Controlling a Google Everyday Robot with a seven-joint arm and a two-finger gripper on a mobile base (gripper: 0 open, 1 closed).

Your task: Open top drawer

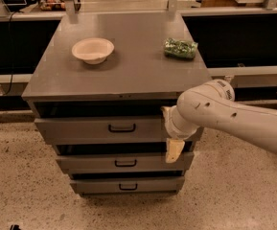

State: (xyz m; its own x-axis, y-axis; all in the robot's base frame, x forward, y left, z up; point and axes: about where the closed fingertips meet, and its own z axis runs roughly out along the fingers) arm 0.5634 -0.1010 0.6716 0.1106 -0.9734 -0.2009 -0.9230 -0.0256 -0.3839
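Note:
The top drawer is the widest grey drawer of three, just under the cabinet top, with a small black handle at its centre. A dark gap shows above its front. My gripper hangs at the end of the white arm, in front of the right end of the top drawer and reaching down over the middle drawer. It is well to the right of the handle and holds nothing that I can see.
A cream bowl and a green bag sit on the cabinet top. The smallest drawer is lowest. Black counters stand behind on both sides, and speckled floor lies in front.

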